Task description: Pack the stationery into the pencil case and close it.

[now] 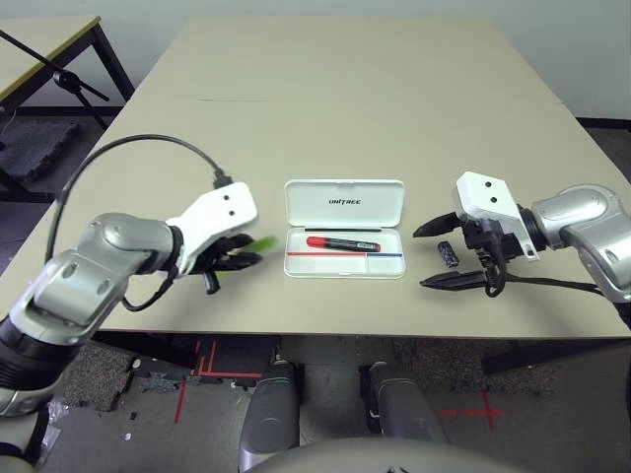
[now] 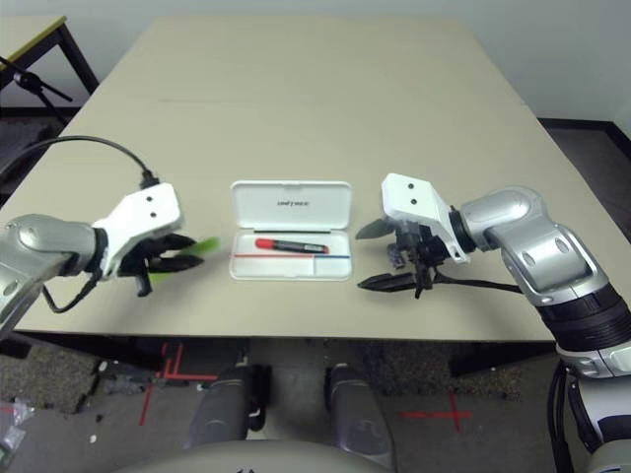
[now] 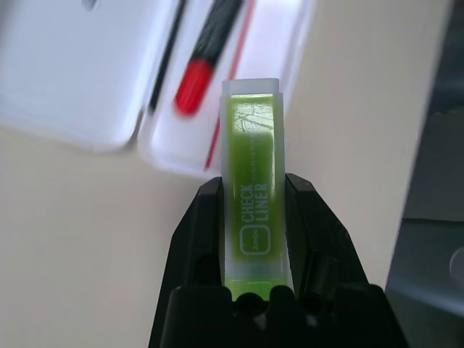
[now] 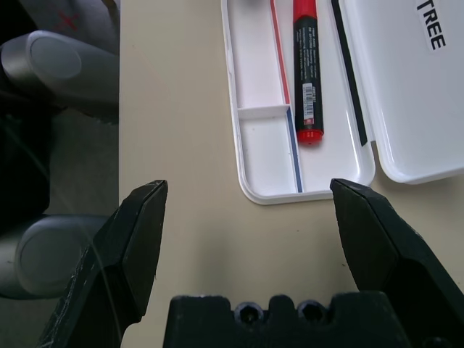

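Right, nearest to me, my left gripper [image 3: 254, 239] is clamped on the lime-green highlighter [image 3: 252, 181], both black fingers [image 3: 199, 232] pressing its flat sides, with most of its length sticking out ahead toward the pencil case [image 1: 344, 229]. On the other side my right gripper [image 1: 455, 254] hangs with its fingers spread wide and nothing in them, the tiny dark block [image 1: 449, 254] lying on the table [image 1: 345, 108] between those fingers, just beside the case's end. Further out, the case lies open, lid flat behind the tray, and the red marker [image 1: 342, 242] rests already in the long compartment. For this step I judge the trick is lining the highlighter parallel to the marker, bringing it low over the free strip of the tray, and only then letting go, so it doesn't bounce off the rim. At present the highlighter is off the case's left end, near but apart from it.
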`<state>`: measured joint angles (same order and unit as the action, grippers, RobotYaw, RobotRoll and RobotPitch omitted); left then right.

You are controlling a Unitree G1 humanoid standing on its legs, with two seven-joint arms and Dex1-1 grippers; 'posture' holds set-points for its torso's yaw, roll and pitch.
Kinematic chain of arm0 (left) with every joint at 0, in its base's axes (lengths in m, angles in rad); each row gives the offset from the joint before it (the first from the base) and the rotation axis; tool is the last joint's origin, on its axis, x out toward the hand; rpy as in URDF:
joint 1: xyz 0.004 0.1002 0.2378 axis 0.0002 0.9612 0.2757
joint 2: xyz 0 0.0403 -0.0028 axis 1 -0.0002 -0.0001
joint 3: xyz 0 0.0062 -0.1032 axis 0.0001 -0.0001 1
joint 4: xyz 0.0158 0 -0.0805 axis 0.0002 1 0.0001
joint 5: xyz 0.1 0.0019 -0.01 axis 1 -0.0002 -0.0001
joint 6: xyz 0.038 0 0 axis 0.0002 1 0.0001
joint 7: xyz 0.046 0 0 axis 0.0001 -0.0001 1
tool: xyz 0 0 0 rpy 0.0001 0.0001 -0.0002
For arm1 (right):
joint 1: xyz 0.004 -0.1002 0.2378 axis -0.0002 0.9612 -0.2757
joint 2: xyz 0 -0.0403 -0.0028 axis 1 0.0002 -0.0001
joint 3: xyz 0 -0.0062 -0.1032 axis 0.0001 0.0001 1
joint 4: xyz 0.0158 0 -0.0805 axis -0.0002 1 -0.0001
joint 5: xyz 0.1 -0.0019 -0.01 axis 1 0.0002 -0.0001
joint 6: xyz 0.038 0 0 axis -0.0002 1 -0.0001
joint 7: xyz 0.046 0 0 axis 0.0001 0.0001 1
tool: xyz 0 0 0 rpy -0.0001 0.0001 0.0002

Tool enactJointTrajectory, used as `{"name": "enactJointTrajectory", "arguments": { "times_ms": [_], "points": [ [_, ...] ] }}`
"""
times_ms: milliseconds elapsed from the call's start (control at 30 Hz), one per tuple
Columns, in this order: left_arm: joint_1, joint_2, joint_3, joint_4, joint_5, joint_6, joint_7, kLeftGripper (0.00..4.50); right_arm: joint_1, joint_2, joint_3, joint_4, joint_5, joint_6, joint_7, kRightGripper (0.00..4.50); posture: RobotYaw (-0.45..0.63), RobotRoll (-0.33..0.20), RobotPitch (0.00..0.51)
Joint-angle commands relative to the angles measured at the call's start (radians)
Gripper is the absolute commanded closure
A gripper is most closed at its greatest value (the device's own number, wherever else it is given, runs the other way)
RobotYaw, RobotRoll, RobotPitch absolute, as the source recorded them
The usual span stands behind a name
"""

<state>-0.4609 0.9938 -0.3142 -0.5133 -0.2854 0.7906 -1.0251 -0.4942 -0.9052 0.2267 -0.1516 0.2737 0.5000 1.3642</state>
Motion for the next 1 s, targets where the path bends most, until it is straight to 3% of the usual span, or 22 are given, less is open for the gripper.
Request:
{"name": "enactJointTrajectory", "arguments": {
  "times_ms": [33, 233, 400, 667, 1000],
  "points": [
    [-0.057, -0.032, -0.085, 0.007, 0.062, -0.075, -0.042, 3.43, -0.009, -0.001, 0.015, 0.010, -0.011, -0.011, 0.007, 0.00, 0.04, 0.000, 0.111],
    [-0.211, -0.184, -0.262, 0.142, 0.195, -0.153, -0.083, 3.43, -0.003, 0.003, 0.019, 0.011, -0.023, -0.018, 0.002, 0.00, 0.03, 0.000, 0.107],
    [-0.264, -0.292, -0.330, 0.264, 0.258, -0.202, -0.104, 3.43, 0.002, 0.007, 0.017, 0.001, -0.025, -0.013, -0.003, 0.00, 0.02, 0.000, 0.106],
    [-0.273, -0.349, -0.341, 0.369, 0.314, -0.246, -0.124, 3.43, 0.028, -0.005, 0.007, -0.023, -0.027, -0.008, -0.015, 0.00, -0.01, 0.000, 0.104],
    [-0.263, -0.379, -0.329, 0.372, 0.330, -0.225, -0.136, 3.43, 0.034, -0.011, 0.007, -0.024, -0.033, -0.009, -0.024, 0.00, -0.02, 0.000, 0.107]
  ]
}}
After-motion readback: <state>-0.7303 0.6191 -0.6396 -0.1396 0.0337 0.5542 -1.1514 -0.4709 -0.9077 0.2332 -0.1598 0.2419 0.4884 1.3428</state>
